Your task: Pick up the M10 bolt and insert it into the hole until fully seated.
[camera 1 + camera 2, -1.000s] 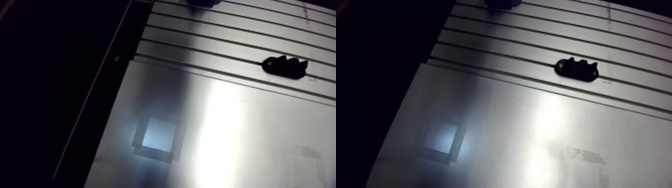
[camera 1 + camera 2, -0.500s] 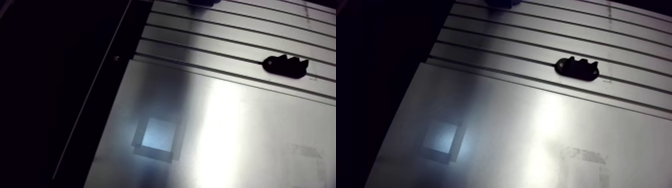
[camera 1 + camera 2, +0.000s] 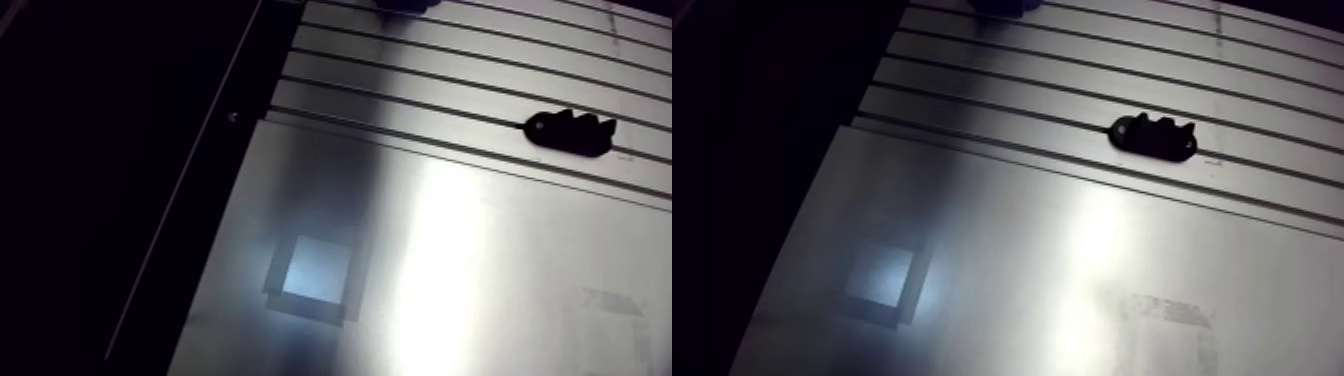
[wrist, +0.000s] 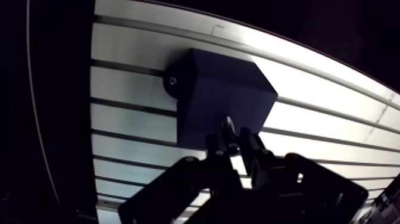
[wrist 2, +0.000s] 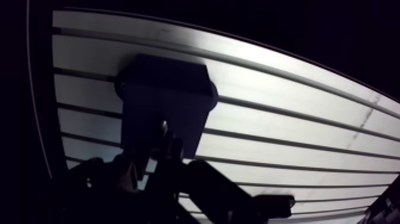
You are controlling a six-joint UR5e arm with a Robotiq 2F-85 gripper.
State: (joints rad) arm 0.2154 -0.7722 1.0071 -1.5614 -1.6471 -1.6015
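Your bolt [image 4: 228,126] sits in the pincer [image 4: 229,142]. In the wrist view it shows as a slim stub with a glinting tip, standing up between the two fingers [image 4: 212,146]. The fingers stand close together, and the bolt fills the narrow gap between them, so you have the pincer clamped on it.

Just ahead of the fingertips stands a dark block [image 4: 220,89], and the bolt's tip overlaps its near edge. You cannot tell from this view whether the tip touches the block or hangs above it. On the rounded tab sticking out at the left of the block's base, there is a round spot [image 4: 172,81]. It is too dim to say whether it is a hole or a screw head.

The block rests on the slotted desk [image 4: 131,116], whose grooves run across under it and under the pincer.

In the arm view the slotted part of the desk fills the upper right of the frame. A smooth plate [image 3: 480,250] covers the lower half. A black bracket [image 3: 570,133] lies on the slats at the right, just above the plate's edge. A pale square patch [image 3: 315,272] shows on the plate at lower centre-left. A dark shape [image 3: 405,5] is cut by the top edge, and you cannot make out what it is.
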